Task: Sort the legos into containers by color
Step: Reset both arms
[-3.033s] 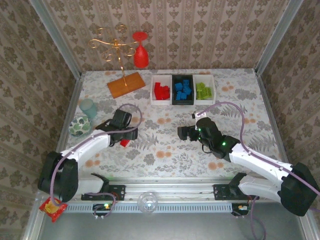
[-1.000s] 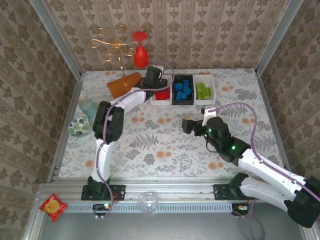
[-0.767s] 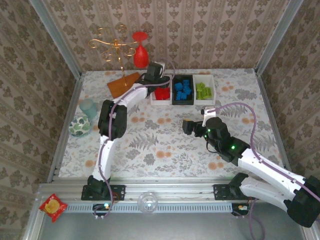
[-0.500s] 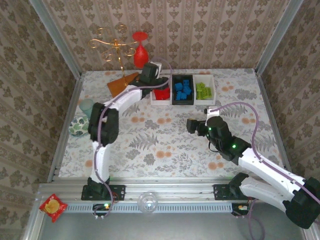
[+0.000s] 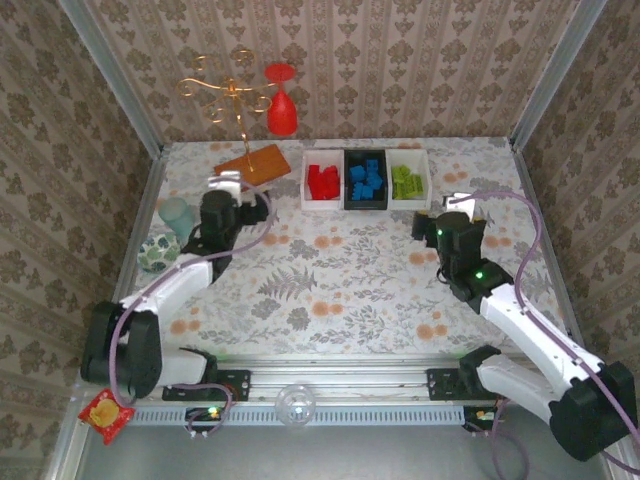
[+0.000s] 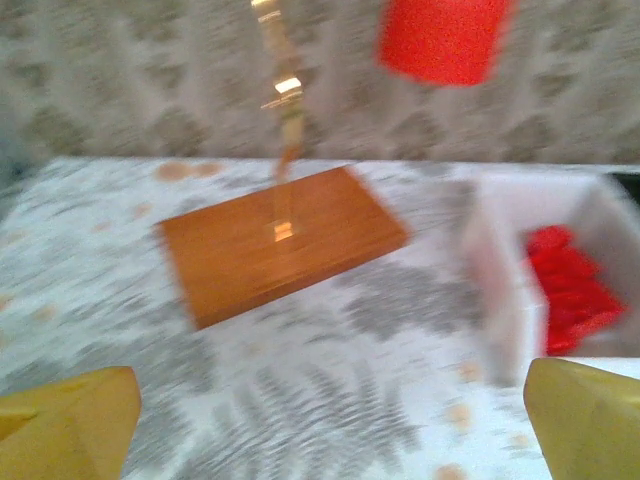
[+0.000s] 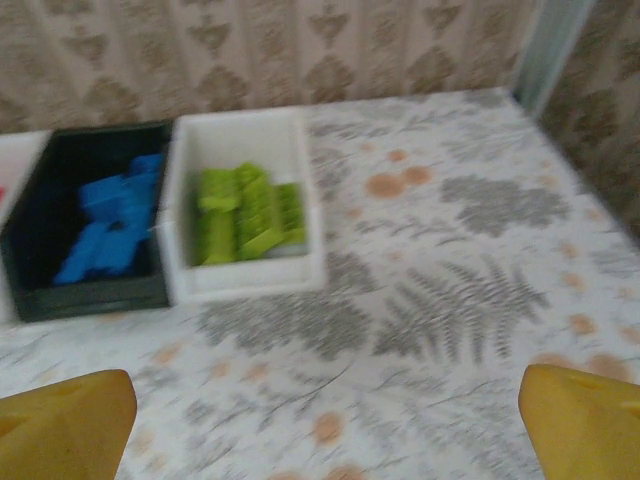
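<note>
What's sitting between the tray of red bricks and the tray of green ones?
A black tray holding blue bricks, flanked by the red bricks and green bricks, in the top view.

Orange wooden board (image 5: 252, 162) lies flat and skewed at the back left of the flower-print tabletop (image 5: 330, 275). A thin gold wire stand (image 5: 228, 92) with curled arms rises from it. Red wine glass (image 5: 282, 100) beside the stand, foot uppermost. Pale green cup (image 5: 177, 213) near the left edge, patterned bowl (image 5: 157, 252) just beside it. Red packet (image 5: 105, 412) and clear ball (image 5: 296, 403) sit on the front ledge.
</note>
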You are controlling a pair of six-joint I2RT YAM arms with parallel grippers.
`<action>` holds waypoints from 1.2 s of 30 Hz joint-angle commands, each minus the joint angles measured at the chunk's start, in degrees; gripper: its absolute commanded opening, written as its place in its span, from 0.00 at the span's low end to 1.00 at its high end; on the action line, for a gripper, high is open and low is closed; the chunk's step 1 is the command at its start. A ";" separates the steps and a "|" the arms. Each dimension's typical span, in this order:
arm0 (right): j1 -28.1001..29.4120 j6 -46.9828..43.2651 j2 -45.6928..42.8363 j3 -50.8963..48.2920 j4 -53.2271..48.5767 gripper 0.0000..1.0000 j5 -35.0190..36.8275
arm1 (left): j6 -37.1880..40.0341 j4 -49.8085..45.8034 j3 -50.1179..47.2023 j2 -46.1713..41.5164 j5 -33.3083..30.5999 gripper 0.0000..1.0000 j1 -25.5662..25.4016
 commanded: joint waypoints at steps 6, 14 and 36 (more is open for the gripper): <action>-9.70 -9.65 12.19 -3.90 21.15 1.00 4.91 | 0.82 10.80 -11.20 -1.69 -6.18 1.00 10.15; -14.96 -12.91 18.78 -8.15 28.72 1.00 -5.81 | 9.70 9.74 -9.24 1.93 -2.57 1.00 11.21; -20.61 -10.03 19.12 -18.43 48.10 1.00 -25.81 | 14.11 33.03 -17.43 15.68 7.49 1.00 15.76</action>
